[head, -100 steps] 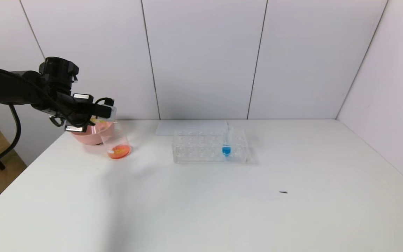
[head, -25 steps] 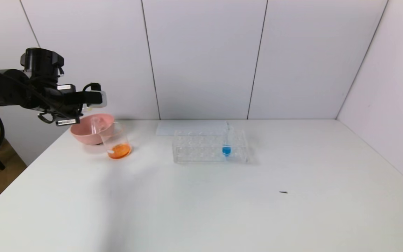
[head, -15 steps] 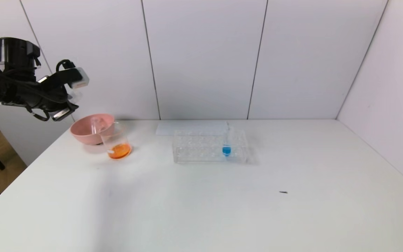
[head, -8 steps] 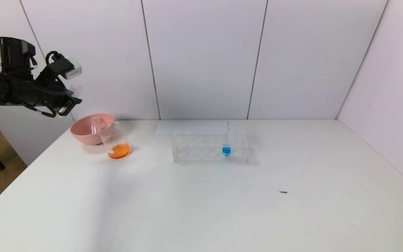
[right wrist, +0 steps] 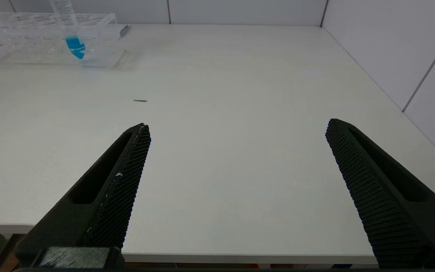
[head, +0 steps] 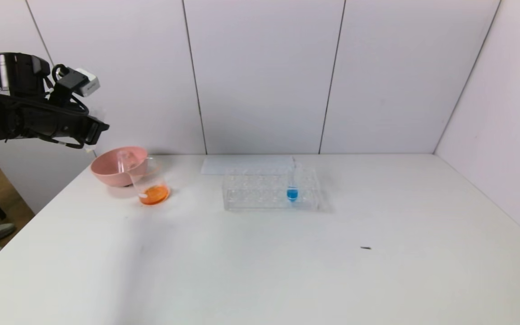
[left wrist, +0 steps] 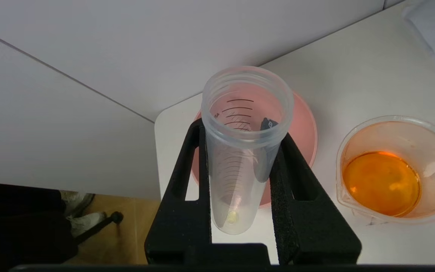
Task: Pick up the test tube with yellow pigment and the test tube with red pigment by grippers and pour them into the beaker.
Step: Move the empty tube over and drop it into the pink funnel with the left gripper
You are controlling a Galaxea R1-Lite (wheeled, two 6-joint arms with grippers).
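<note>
Looks near done: beaker (left wrist: 397, 172) holds orange mix, left pincer (left wrist: 240, 181) clamps drained yellow-pigment tube (left wrist: 242, 151) above pink bowl (head: 116, 168), right pincer (right wrist: 236, 189) wide, idle.

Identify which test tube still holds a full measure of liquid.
The blue-liquid tube, standing upright in the clear rack. The tube in the left gripper is nearly drained.

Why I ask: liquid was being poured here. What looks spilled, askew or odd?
No spill shows on the table. The beaker stands upright with orange liquid inside. Only oddities: a small dark speck lies on the table, and a tube sits in the pink bowl rather than the rack.
</note>
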